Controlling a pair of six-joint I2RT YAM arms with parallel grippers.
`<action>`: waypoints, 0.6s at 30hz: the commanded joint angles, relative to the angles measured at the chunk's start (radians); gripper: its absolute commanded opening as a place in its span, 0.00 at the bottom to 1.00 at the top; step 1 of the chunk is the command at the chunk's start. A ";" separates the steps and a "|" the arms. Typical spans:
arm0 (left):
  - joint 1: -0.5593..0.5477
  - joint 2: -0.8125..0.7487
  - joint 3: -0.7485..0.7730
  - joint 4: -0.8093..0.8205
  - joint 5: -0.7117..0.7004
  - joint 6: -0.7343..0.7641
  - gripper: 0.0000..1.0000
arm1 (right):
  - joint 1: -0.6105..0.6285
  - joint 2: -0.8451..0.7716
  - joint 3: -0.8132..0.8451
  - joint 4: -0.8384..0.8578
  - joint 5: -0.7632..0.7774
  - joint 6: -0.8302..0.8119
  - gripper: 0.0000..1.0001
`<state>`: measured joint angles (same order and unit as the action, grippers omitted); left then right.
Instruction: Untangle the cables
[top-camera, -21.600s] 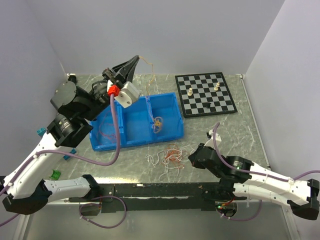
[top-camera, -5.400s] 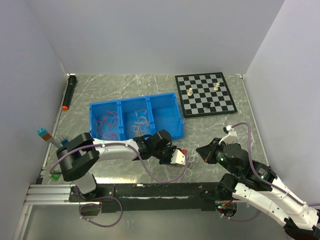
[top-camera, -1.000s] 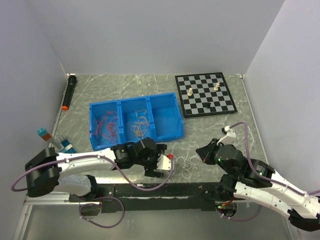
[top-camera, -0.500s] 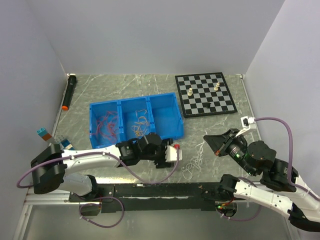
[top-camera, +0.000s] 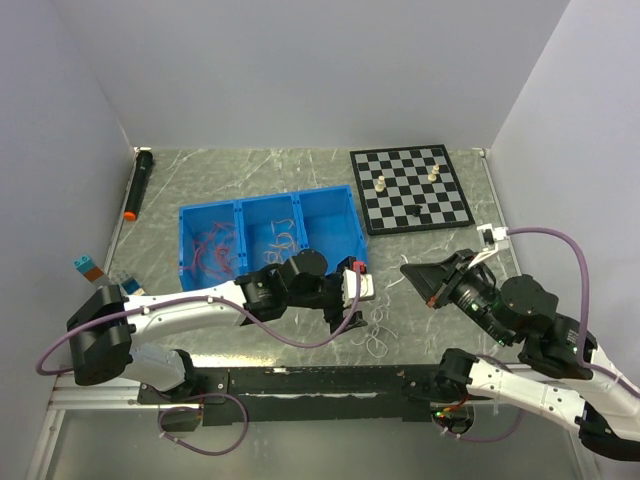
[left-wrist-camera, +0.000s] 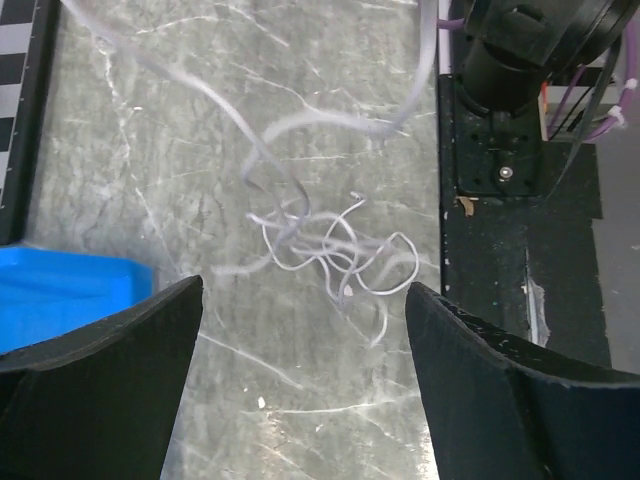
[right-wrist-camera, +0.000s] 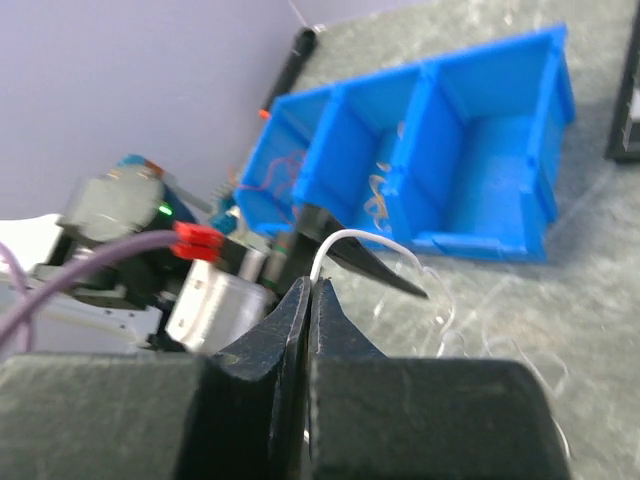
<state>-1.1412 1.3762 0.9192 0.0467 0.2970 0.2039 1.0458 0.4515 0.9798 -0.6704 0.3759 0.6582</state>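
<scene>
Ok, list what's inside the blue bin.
In the bin: red cables left, orange cables middle; the right compartment looks bare. The left arm hides part of the bin's near edge.

Walls: plain pale lilac-grey, at back and both sides | Table: grey-green marbled top, white veins | Near edge: black strip | Light: even, shadows soft

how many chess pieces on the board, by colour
white pieces: 2
black piece: 1
total: 3
</scene>
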 joint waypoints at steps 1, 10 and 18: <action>-0.003 0.003 -0.003 0.059 0.054 -0.040 0.86 | 0.008 0.024 0.072 0.110 -0.038 -0.069 0.00; -0.035 -0.019 -0.115 0.231 -0.114 0.028 0.90 | 0.006 0.059 0.129 0.173 -0.094 -0.106 0.00; -0.043 -0.038 -0.252 0.516 -0.384 0.216 0.79 | 0.006 0.072 0.137 0.190 -0.138 -0.117 0.00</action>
<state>-1.1751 1.3758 0.7345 0.3126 0.1036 0.3035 1.0458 0.5064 1.0767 -0.5331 0.2749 0.5659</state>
